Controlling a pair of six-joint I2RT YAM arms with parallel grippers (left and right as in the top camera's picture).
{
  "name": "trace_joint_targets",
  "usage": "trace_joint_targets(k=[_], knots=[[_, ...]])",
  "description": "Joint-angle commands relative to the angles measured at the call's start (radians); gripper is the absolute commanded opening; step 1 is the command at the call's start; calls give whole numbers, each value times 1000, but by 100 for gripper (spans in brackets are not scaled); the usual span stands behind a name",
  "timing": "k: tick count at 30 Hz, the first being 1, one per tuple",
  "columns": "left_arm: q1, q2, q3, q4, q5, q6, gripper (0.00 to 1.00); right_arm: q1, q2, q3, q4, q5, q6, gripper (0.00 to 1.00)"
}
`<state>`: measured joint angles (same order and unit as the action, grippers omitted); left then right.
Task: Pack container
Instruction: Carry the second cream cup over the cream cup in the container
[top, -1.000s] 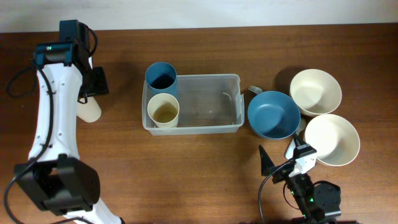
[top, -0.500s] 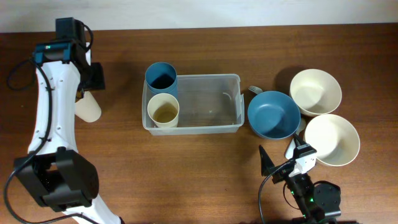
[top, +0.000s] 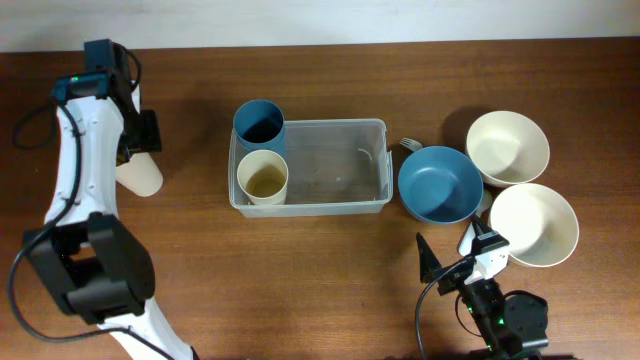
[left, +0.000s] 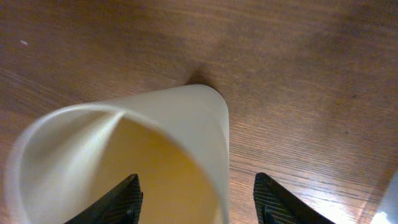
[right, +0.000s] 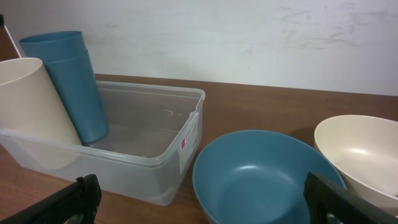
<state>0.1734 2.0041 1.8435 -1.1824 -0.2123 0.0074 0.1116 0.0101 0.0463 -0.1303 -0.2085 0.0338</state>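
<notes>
Dark brown wood made up the table (top: 330, 285), with a pale wall (right: 249, 37) behind it. At the far left a loose cream cup (top: 140, 176) sat upright on the wood. The left claw (left: 196, 199) hung at its mouth with its fingers (left: 121, 198) apart and the cup's wall between them; whether they were pinching it I could not tell. Toward the middle sat the clear container (top: 335, 165), well apart from that cup. Three cups stood in its left end, two stacked blue cups (top: 259, 125) in the far corner and a cream cup (top: 263, 177) just in front of them. A blue bowl (top: 440, 185) rested just beside the container's right end. Near the front edge was the right claw (right: 204, 194), its fingers spread wide with nothing between them. Farthest right sat two cream bowls (top: 507, 147), one behind the other, both close to the blue bowl.
</notes>
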Motion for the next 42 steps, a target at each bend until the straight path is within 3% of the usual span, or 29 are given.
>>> trace_joint_targets(k=[1, 5, 12, 21, 27, 33, 42], knots=[[6, 48, -10, -3, 14, 16, 52, 7, -6, -9, 0, 3, 8, 99], [6, 66, -10, -6, 17, 16, 20, 7, -6, -9, 0, 2, 8, 99], [6, 66, -10, -7, 42, 8, 3, 7, -6, -9, 0, 2, 8, 99], [1, 32, 108, -119, 249, 8, 2, 7, -7, -9, 0, 2, 8, 99], [-44, -59, 294, -293, 269, 9, 1, 7, -7, -9, 0, 3, 8, 99], [-143, -203, 416, -394, 270, 8, 1, 7, -6, -9, 0, 3, 8, 99], [-363, -360, 419, -493, 269, 9, 1, 7, -6, -9, 0, 3, 8, 99]])
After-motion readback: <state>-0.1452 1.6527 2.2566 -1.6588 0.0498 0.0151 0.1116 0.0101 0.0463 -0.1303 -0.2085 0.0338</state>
